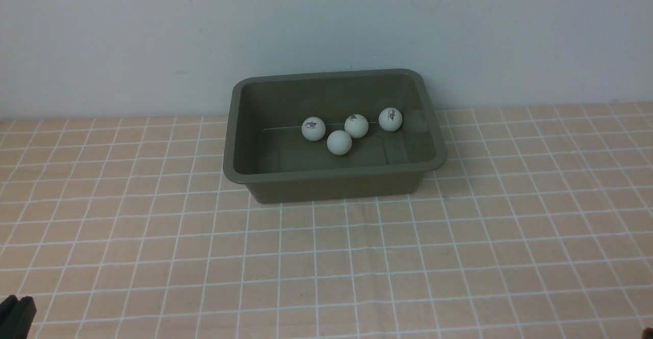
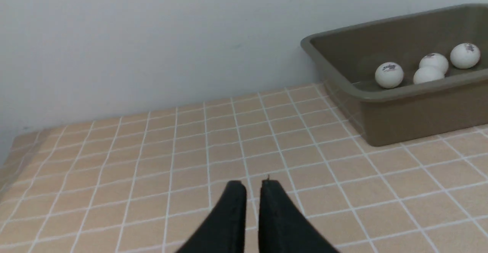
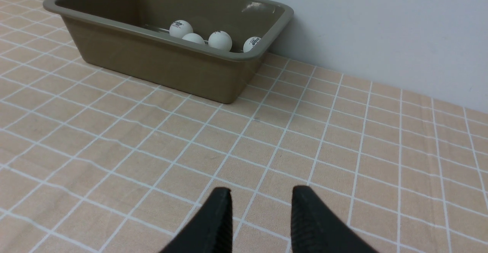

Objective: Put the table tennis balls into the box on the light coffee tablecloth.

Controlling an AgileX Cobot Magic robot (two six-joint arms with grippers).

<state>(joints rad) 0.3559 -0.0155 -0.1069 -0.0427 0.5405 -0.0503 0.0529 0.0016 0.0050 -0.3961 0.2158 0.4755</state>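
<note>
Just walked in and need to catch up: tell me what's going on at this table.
Nothing is being handled right now. All four table tennis balls lie inside the olive-green box, which stands on the light coffee tablecloth by the wall. Both arms are pulled back near the table's front edge. The left gripper has its jaws shut and empty; the right gripper has its jaws apart, holding nothing.

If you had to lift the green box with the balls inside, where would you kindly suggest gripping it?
Probably the flared rim of the box on its near long wall, coming straight down from above with one finger inside and one outside. The lip overhangs the sloping wall, giving a ledge, and the four table tennis balls lie toward the far wall, away from it.
</note>
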